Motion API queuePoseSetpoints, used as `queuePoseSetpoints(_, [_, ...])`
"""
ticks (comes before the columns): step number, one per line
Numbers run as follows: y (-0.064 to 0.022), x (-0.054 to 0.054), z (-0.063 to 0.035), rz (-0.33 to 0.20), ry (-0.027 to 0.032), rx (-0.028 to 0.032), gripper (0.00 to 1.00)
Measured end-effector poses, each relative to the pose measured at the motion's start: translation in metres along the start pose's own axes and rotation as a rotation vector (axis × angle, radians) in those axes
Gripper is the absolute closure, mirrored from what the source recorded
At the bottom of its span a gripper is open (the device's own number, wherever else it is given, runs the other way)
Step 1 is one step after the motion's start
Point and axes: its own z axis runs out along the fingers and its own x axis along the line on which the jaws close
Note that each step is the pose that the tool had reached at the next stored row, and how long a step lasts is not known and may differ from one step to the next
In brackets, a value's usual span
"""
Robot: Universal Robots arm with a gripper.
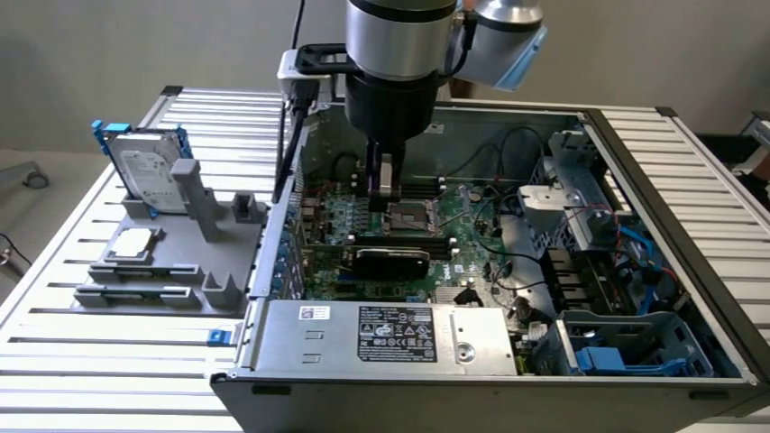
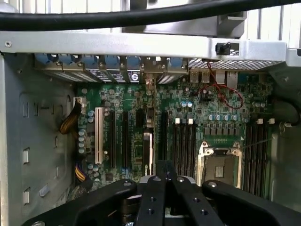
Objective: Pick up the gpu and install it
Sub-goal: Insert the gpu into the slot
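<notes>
**A:** In the exterior view, where is the gpu (image 1: 391, 260)?

**B:** Inside the open metal case (image 1: 673, 180), standing on the green motherboard (image 1: 470, 216). It is a long black slab with a matte cooler face. The gripper (image 1: 382, 185) hangs at twelve o'clock from it, fingers pressed together on nothing.

**A:** Any room around it?

**B:** The boxy grey power supply (image 1: 385, 336) is close at six o'clock. The hard drive (image 1: 151, 176) is well apart at nine o'clock, on the slatted table (image 1: 108, 361).

**A:** And the wrist view?

**B:** The gpu (image 2: 148, 141) shows edge-on as a thin strip between dark slots, near a white slot (image 2: 99, 134). The black gripper (image 2: 164, 175) is closed. It isn't touching the card's edge.
</notes>
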Motion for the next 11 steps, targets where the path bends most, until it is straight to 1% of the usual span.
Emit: queuePoseSetpoints(11, [0.0000,0.0000,-0.0002,0.000,-0.0004,0.0001,0.89])
